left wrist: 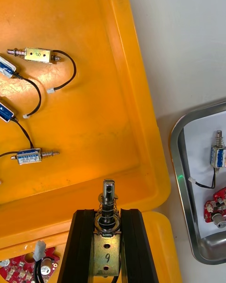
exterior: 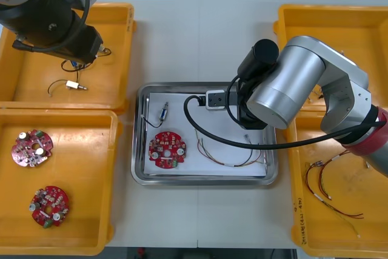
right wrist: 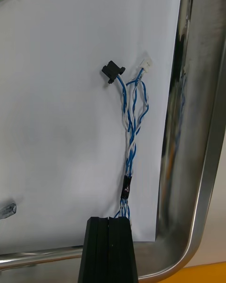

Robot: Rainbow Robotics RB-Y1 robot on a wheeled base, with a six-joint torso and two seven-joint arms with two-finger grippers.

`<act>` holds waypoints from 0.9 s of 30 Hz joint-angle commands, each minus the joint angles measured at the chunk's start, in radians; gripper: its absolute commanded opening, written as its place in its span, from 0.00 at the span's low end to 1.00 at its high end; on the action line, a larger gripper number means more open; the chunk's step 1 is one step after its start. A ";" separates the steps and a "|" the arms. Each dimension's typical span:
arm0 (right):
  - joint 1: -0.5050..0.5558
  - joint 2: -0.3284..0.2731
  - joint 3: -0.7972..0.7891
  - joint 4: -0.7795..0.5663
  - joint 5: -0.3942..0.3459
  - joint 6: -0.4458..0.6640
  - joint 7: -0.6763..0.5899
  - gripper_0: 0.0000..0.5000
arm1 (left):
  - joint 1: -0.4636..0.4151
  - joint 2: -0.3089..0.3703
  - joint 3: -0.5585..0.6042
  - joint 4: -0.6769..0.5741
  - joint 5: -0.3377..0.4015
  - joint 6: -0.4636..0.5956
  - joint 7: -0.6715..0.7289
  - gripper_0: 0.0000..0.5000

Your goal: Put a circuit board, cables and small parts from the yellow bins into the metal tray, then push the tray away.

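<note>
Left pincer (left wrist: 108,217), right pincer (right wrist: 109,222): both clamped.

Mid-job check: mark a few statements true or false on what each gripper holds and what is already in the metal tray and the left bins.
1. The right gripper is shut on a twisted blue and white cable over the white inside of the shiny metal tray. True.
2. The left gripper is open and empty. False: it is shut on a small metal part over the far left yellow bin.
3. A round red circuit board lies in the tray. True.
4. The near left yellow bin holds three circuit boards. False: it holds two, one farther from the robot and one nearer.
</note>
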 commanded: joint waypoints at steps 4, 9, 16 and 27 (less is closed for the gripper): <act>0.008 0.016 -0.011 -0.071 -0.001 0.048 -0.034 0.00 | 0.005 -0.010 0.034 -0.037 0.010 0.007 0.118 0.00; 0.008 0.025 -0.031 -0.085 -0.002 0.091 -0.036 0.00 | 0.005 -0.010 0.036 -0.037 0.010 0.009 0.120 0.00; 0.008 0.045 -0.052 -0.092 0.002 0.124 -0.040 1.00 | 0.005 -0.010 0.039 -0.039 0.011 0.009 0.120 0.00; 0.008 0.062 -0.154 -0.178 0.007 0.294 -0.040 1.00 | 0.005 -0.010 0.041 -0.037 0.014 0.009 0.121 0.00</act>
